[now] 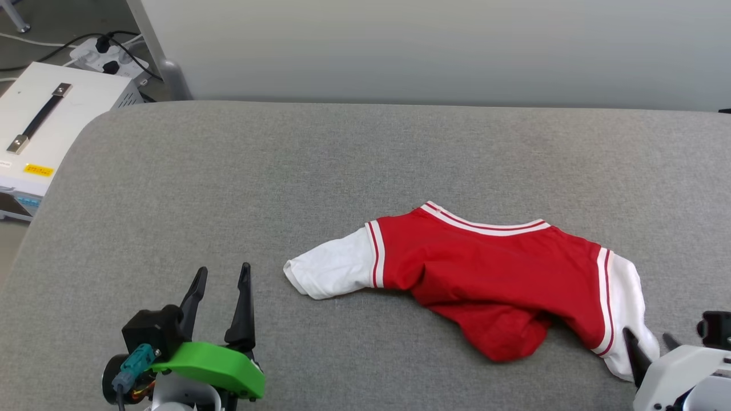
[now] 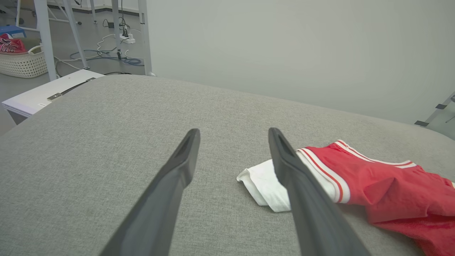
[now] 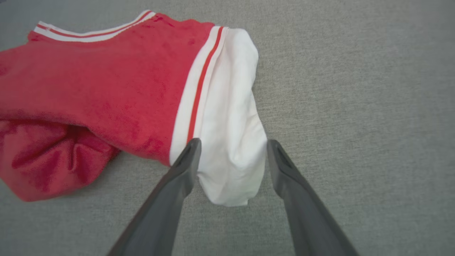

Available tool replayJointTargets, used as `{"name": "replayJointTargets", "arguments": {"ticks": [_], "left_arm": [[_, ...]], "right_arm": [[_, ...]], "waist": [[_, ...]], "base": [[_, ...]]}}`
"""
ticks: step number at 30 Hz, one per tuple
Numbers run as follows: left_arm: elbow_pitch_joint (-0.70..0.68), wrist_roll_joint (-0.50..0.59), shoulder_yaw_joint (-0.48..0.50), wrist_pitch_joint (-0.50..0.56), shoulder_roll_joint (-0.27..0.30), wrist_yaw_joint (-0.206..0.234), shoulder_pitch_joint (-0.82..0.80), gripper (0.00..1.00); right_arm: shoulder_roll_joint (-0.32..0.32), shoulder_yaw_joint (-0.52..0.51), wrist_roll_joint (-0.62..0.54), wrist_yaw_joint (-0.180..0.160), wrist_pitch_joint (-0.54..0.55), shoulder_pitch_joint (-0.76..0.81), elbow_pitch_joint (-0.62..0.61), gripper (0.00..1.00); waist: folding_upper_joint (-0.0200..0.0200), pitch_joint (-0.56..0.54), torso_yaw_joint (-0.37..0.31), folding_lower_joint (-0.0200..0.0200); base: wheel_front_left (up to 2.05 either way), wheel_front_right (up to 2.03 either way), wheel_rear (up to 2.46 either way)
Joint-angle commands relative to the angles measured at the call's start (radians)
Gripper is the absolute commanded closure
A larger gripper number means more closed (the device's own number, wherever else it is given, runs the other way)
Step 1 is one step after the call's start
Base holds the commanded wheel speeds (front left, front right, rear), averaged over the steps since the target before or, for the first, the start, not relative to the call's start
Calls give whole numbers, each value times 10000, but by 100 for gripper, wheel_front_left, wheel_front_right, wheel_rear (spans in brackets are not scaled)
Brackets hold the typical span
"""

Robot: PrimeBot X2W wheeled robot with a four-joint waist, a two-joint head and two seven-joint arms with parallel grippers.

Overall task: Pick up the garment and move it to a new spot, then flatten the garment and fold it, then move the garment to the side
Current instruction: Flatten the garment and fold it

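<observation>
The garment (image 1: 491,268) is a red T-shirt with white sleeves and striped trim, lying crumpled on the grey padded table (image 1: 228,171), right of centre. Its lower part is bunched under. In the right wrist view, my right gripper (image 3: 233,142) is open, its two fingers straddling the end of the right white sleeve (image 3: 231,135). It appears at the head view's lower right corner as my right gripper (image 1: 648,339). Off to the left of the other sleeve, my left gripper (image 1: 223,268) is open and empty. The left wrist view has the garment (image 2: 384,181) right of my left gripper (image 2: 233,131).
A white box with a black handle (image 1: 40,120) and a power strip (image 1: 108,57) sit on the floor off the table's left corner. A pale wall runs behind the table. A woven basket (image 2: 21,62) stands far left on the floor.
</observation>
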Motion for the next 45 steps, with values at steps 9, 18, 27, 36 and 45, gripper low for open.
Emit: {"name": "replayJointTargets", "arguments": {"ticks": [9, 18, 27, 36, 45], "left_arm": [[-205, -160, 166, 194, 291, 215, 389, 0], [-234, -212, 215, 1105, 707, 232, -412, 0], [636, -648, -372, 3561, 1059, -400, -2291, 0], [2698, -1063, -1345, 6270, 1199, -1384, -4001, 0], [4311, -1446, -2335, 8638, 1049, -2119, -4470, 41]], "right_arm": [[259, 154, -622, -9, -2705, 142, -1289, 0], [392, 1132, -758, -9, -3225, 298, -2664, 0], [483, 1864, -727, -9, -3286, -35, -3368, 0], [534, 1940, -511, -9, -3309, -341, -3154, 0], [556, 1799, -282, -9, -3306, -424, -2775, 0]], "waist": [[-1, -286, -146, 0], [-1, 85, -425, 0], [-1, 1071, -844, 0], [-1, 1897, -1283, 0], [-1, 2084, -1578, 0]], "base": [[0, 0, 0], [0, 0, 0], [0, 0, 0], [0, 0, 0], [0, 0, 0]]}}
